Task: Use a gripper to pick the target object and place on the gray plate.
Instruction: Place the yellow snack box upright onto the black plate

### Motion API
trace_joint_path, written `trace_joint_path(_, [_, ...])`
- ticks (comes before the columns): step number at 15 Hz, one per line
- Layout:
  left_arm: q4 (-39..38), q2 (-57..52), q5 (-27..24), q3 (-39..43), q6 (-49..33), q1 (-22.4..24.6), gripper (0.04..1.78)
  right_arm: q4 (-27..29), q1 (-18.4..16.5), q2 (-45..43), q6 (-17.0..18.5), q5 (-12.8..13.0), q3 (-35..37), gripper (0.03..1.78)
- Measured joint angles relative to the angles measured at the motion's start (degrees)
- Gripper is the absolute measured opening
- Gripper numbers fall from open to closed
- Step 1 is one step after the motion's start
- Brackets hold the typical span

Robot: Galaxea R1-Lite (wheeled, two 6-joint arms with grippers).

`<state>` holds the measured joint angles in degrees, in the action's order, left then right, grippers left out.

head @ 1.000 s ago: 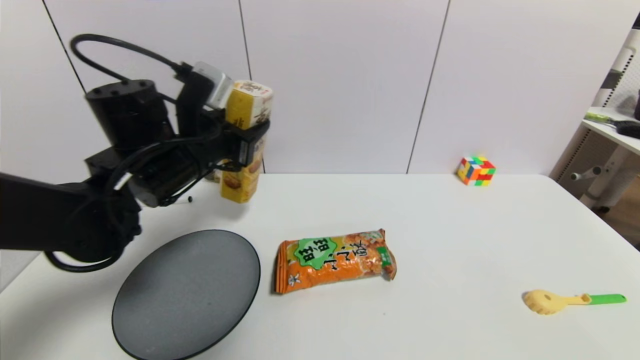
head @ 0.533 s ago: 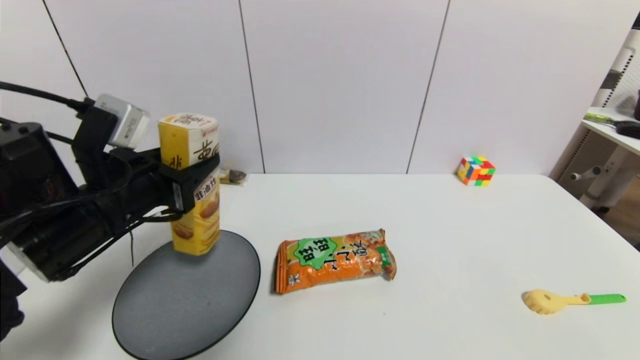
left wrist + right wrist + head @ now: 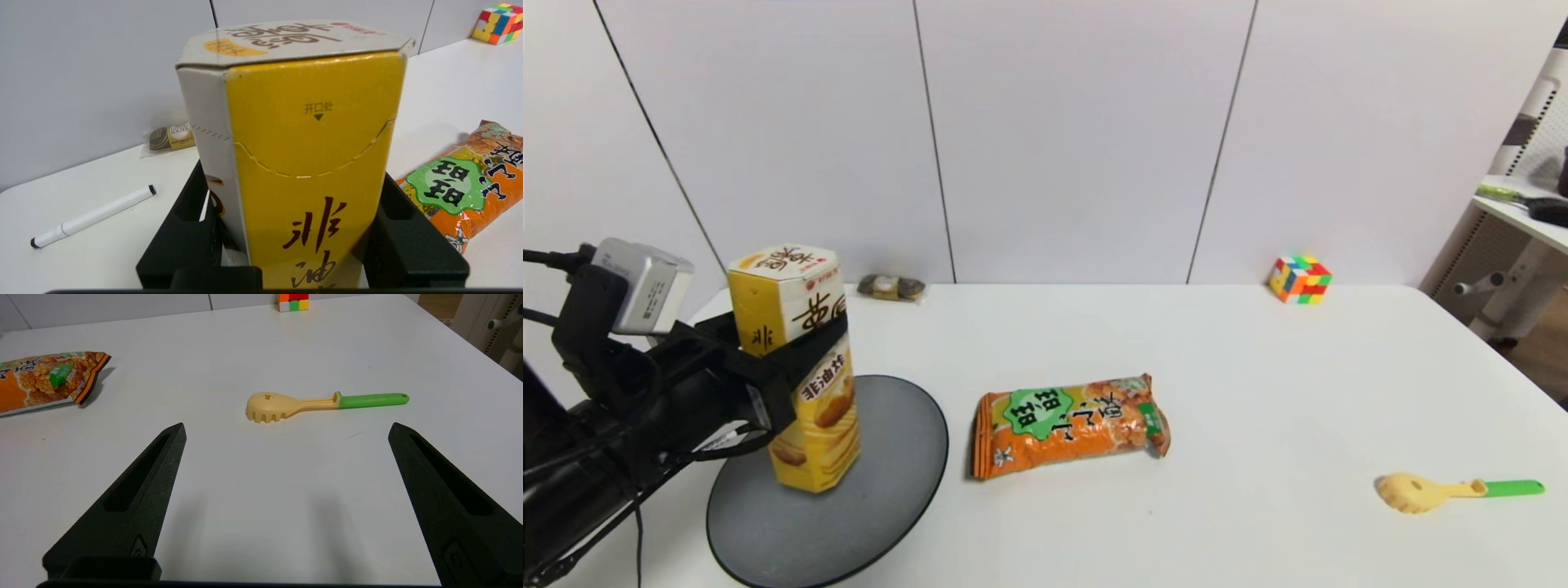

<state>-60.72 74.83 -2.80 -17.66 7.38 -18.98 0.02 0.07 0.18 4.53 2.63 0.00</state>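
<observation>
Two arms on this rig, and only one is busy. Widest of all is the white table (image 3: pixel 1258 367), carrying everything. Next comes the gray plate (image 3: pixel 866 523) at its near left corner, rim showing except where the box and arm cover it. Standing upright over that plate is the hexagonal chip box (image 3: pixel 796 367), yellow and white with brown characters. Its base looks to be down on the plate's left half, though the head view cannot settle whether it touches or hangs just above. The left gripper (image 3: pixel 792 359) has its black fingers clamped on the box at about mid-height, one on each side, and that central hold looks chosen to keep a tall carton from tipping. The wrist view confirms both fingers pressed against the cardboard.

Just right of the plate lies the flat orange snack bag (image 3: pixel 1070 425), apart from the rim and not involved. Over on the right, the right gripper (image 3: pixel 286 498) hovers above bare table with fingers spread wide, holding nothing; the head view doesn't show it at all.

Smaller pieces now: pasta spoon (image 3: pixel 1454 490) with its green handle, colour cube (image 3: pixel 1299 278) by the wall, white marker (image 3: pixel 94 216) seen only from the left wrist, and a small wrapped snack (image 3: pixel 892 287) by the wall, its label too small to read.
</observation>
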Motion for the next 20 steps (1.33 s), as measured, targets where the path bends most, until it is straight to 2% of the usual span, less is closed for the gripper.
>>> trace_joint_path(7, [-10.12,2.77,1.77,4.85,-2.58,0.0,0.89,-0.02,0.0,0.0,0.0,0.0,0.0,1.71])
trace_joint_path(16, [-15.17,8.03,2.04,7.72,-2.67,0.0,0.89,0.0,0.0,0.0,0.0,0.0,0.0,1.71])
trace_joint_path(20, [-15.08,8.39,2.04,7.56,-2.54,0.0,1.23,0.0,0.0,0.0,0.0,0.0,0.0,1.71])
